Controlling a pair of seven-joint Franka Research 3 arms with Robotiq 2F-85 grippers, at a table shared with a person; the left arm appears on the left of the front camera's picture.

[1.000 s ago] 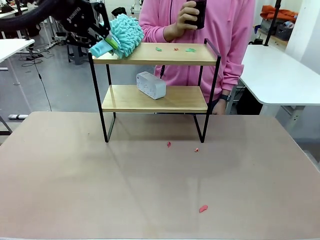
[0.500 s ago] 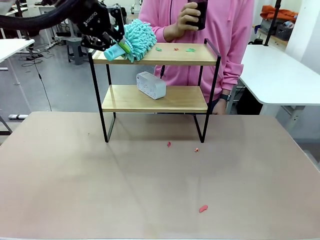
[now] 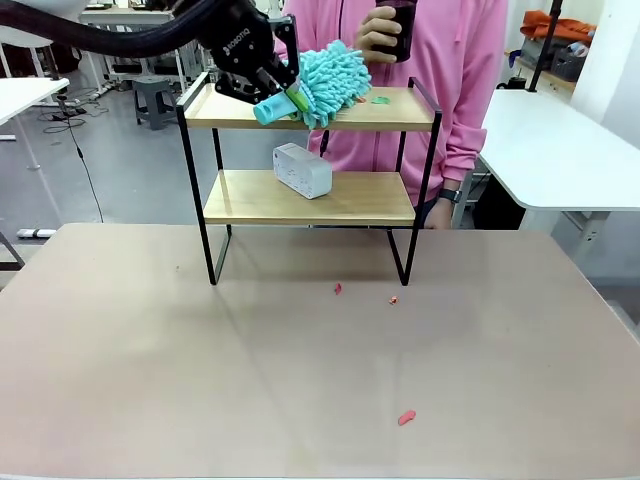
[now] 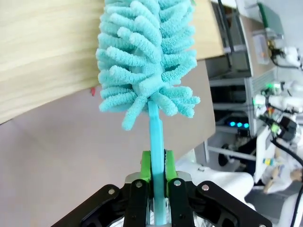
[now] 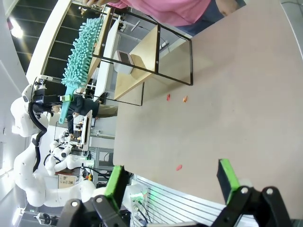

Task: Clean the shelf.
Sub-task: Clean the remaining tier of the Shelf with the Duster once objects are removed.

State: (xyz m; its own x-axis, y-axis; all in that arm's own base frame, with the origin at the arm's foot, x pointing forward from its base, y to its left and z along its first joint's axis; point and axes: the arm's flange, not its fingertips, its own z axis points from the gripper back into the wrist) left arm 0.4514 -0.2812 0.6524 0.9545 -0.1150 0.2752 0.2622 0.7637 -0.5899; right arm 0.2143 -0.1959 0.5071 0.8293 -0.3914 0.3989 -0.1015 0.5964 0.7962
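**Front view, read from 6 o'clock towards 12 o'clock.** The right gripper [image 5: 170, 172] hangs back on the robot's side of the table [image 3: 150, 380] with its jaws wide and empty, probably parked clear of the sweep. The table surface is matte pale brown. It carries three red scraps: one [image 3: 406, 417] at 6 o'clock and a pair [image 3: 337, 288] near the centre, lying where debris pushed off a front edge would land.

The shelf [image 3: 360, 198] stands on the far half of the table, at 12 o'clock. A white box [image 3: 302, 170] sits near the middle of its lower board.

The left gripper [image 4: 158, 163] comes in from 10 o'clock, clamped tight on the thin handle of a teal duster [image 3: 335, 75]. The fluffy head lies across the middle of the top board, held low, likely so that the fibres press on the wood. Green and red bits [image 3: 380, 99] lie on the board just beside the head, towards 3 o'clock, so the stroke looks roughly half done.

A person [image 3: 470, 60] in a pink top stands behind the shelf. One hand [image 3: 378, 30] holds a dark object raised at 12 o'clock, perhaps to keep it off the board.

White tables [image 3: 560, 140] flank the scene at 3 and 9 o'clock, over a grey floor
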